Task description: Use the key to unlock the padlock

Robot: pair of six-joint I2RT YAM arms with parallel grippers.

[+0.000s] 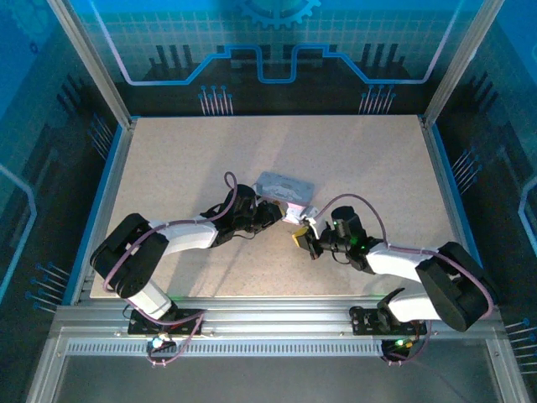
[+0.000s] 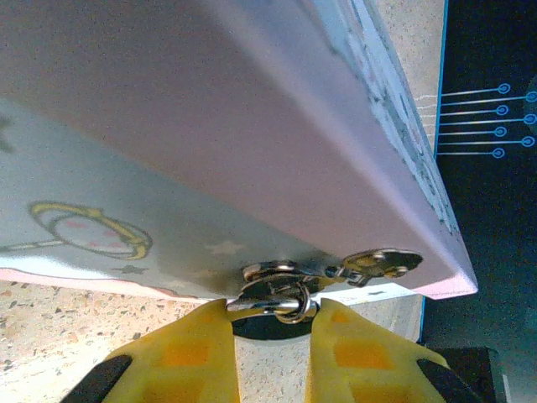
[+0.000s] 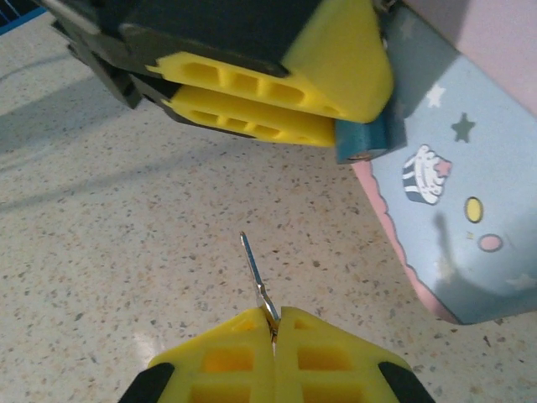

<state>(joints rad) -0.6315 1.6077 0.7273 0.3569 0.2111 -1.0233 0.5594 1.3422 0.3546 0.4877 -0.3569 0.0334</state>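
Observation:
The pale lavender cartoon-printed tin (image 1: 284,185) lies mid-table. My left gripper (image 2: 270,314) is shut on the small padlock (image 2: 272,327), whose shackle hangs through the tin's metal hasp (image 2: 277,273). In the right wrist view the padlock's bluish body (image 3: 363,140) sticks out past the left gripper's yellow fingers (image 3: 277,92), next to the tin (image 3: 453,159). My right gripper (image 3: 274,317) is shut on the key (image 3: 253,267). Its thin blade points up toward the padlock, with a clear gap of table between them. From above, the two grippers (image 1: 279,215) (image 1: 303,238) almost meet in front of the tin.
The speckled beige tabletop (image 1: 185,168) lies bare around the tin. Blue walls and metal frame rails (image 1: 268,315) enclose the table. The table's right edge (image 2: 432,252) runs well away from the tin's corner.

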